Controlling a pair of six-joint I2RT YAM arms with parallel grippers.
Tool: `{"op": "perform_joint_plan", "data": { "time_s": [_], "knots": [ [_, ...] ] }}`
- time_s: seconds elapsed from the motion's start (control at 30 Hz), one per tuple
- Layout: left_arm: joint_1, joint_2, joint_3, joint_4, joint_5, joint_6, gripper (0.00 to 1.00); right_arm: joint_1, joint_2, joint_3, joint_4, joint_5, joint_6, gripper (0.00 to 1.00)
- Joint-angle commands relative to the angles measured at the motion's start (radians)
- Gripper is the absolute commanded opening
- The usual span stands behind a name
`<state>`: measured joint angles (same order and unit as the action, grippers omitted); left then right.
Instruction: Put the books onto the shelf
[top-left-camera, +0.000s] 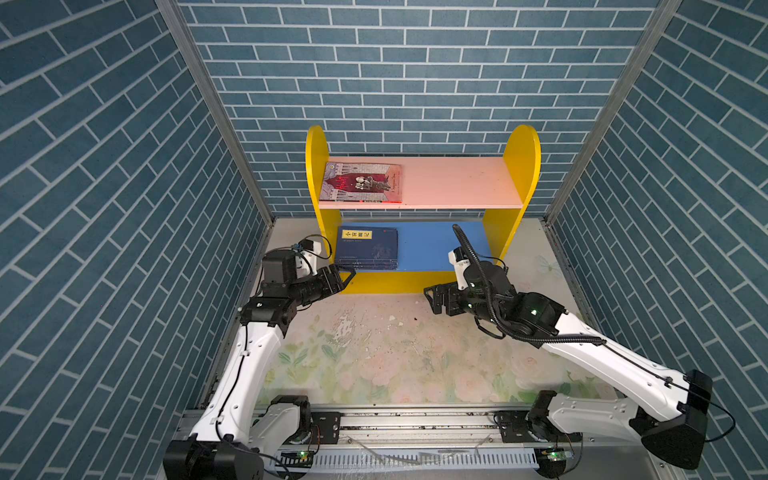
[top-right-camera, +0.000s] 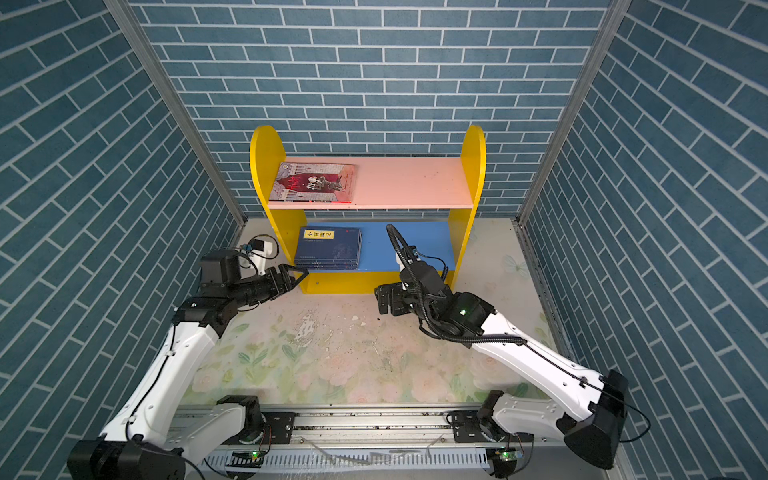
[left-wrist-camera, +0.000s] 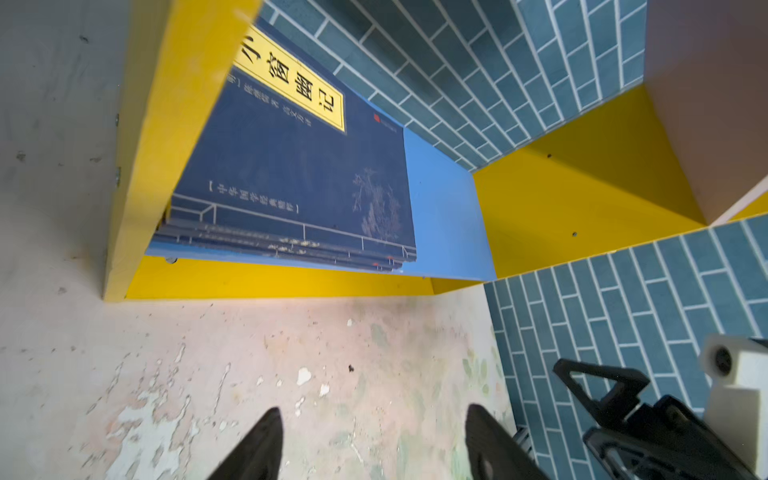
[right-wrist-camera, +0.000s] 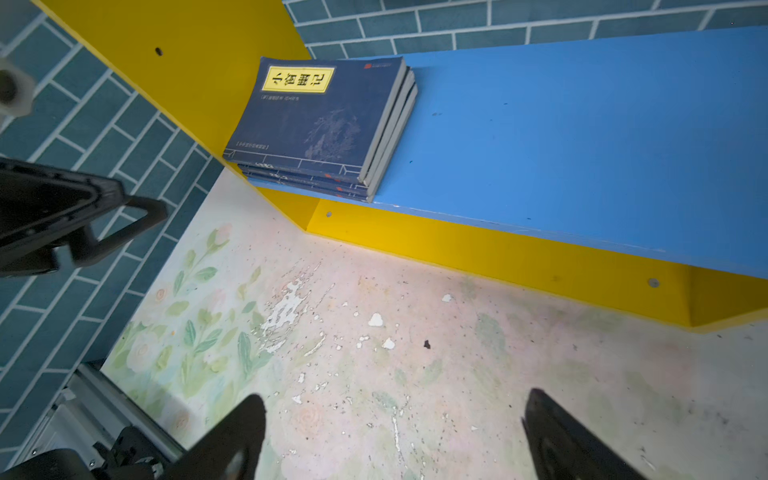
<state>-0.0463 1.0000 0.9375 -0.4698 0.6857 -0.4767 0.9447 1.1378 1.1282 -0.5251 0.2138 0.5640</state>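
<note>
Your left pincer (top-left-camera: 348, 277) is high over the tabletop (top-left-camera: 374, 353), just in front of the left front corner of the shelf (top-left-camera: 521, 158). In its wrist view the two fingers (left-wrist-camera: 266, 436) stand apart, with only bare tabletop between them. Your right pincer (top-left-camera: 429, 300) is also high, in front of the shelf's yellow base and pointing toward the left arm. Its fingers (right-wrist-camera: 552, 424) are spread wide and hold nothing.

The navy books (top-left-camera: 368, 251) lie flat in a stack at the left end of the blue lower board (top-left-camera: 440, 245), close against the yellow side panel, with the top cover's yellow label facing up. You cannot count the stack exactly from these views. The red-covered book (top-left-camera: 361, 183) lies flat at the left end of the pink upper board (top-left-camera: 457, 183).
</note>
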Motion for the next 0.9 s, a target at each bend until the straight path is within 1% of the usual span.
{"op": "perform_joint_plan", "data": {
  "time_s": [0.0,0.07,0.13,0.17,0.2,0.27,0.3,0.37,0.43,0.57,0.63,0.67,0.73,0.87],
  "knots": [
    [-0.001,-0.07,0.052,-0.238,-0.074,0.274,0.78,0.005,-0.08,-0.03,-0.051,0.157,-0.101,0.99],
    [0.0,-0.13,0.046,-0.25,-0.171,0.346,0.82,0.004,-0.172,-0.15,0.097,0.221,-0.155,0.99],
    [0.005,-0.178,0.026,-0.233,-0.26,0.386,0.86,0.005,-0.257,-0.262,0.25,0.284,-0.221,0.99],
    [0.01,-0.199,0.011,-0.218,-0.308,0.396,0.87,0.002,-0.295,-0.304,0.3,0.335,-0.244,0.99],
    [0.017,-0.216,-0.004,-0.201,-0.334,0.404,0.88,-0.005,-0.321,-0.328,0.323,0.381,-0.258,0.99],
    [0.039,-0.249,-0.051,-0.144,-0.384,0.404,0.9,-0.045,-0.366,-0.354,0.329,0.417,-0.312,0.99],
    [0.05,-0.26,-0.078,-0.115,-0.393,0.404,0.9,-0.071,-0.382,-0.361,0.319,0.419,-0.324,0.99],
    [0.075,-0.29,-0.147,-0.038,-0.433,0.398,0.9,-0.156,-0.412,-0.372,0.292,0.399,-0.327,0.99],
    [0.095,-0.31,-0.203,0.028,-0.468,0.384,0.95,-0.242,-0.441,-0.385,0.28,0.356,-0.32,0.99],
    [0.135,-0.314,-0.283,0.109,-0.502,0.375,0.98,-0.336,-0.458,-0.402,0.289,0.36,-0.359,0.99],
    [0.165,-0.293,-0.319,0.157,-0.494,0.36,0.99,-0.387,-0.433,-0.415,0.312,0.363,-0.382,0.99],
    [0.182,-0.28,-0.342,0.19,-0.485,0.35,1.0,-0.422,-0.413,-0.429,0.338,0.354,-0.418,0.99],
    [0.213,-0.253,-0.395,0.294,-0.446,0.337,1.0,-0.493,-0.38,-0.457,0.398,0.365,-0.45,0.99],
    [0.256,-0.187,-0.526,0.559,-0.381,0.278,1.0,-0.674,-0.312,-0.563,0.6,0.304,-0.467,0.99]
  ]
}}
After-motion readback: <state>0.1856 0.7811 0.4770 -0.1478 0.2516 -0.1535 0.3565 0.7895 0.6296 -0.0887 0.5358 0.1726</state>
